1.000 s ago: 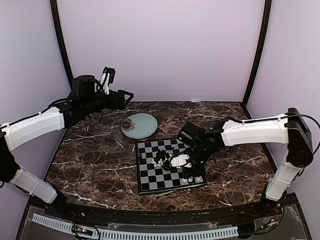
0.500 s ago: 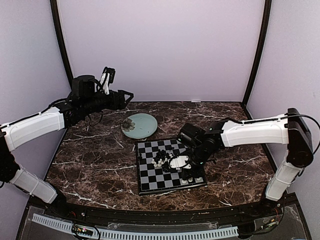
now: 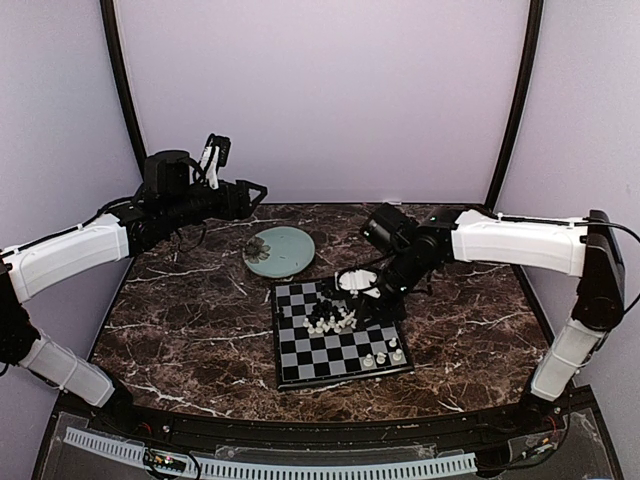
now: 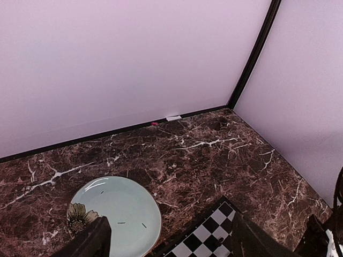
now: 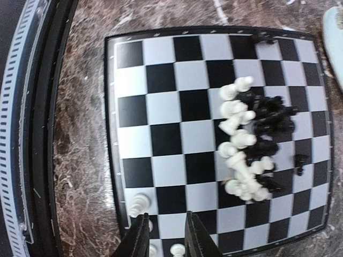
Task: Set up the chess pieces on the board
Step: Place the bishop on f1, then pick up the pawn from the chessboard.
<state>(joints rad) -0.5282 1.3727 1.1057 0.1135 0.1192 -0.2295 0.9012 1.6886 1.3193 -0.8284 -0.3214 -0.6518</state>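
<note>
The board lies at the middle of the table, and the right wrist view shows it from above. A tangled heap of white and black chess pieces sits near its centre. A few white pieces stand along its near right corner. My right gripper hovers over the board's far right part, slightly open, with the top of a white piece showing between its fingers. My left gripper hangs high at the back left, wide open and empty.
A round pale green plate with a flower print lies just behind the board's far left corner. Purple walls close off the back and both sides. A single black piece stands at one board edge.
My right gripper rose from the board's near right corner and drew back toward the far side, its jaws now wider apart. The white pieces at that corner are uncovered. The left arm stayed still.
</note>
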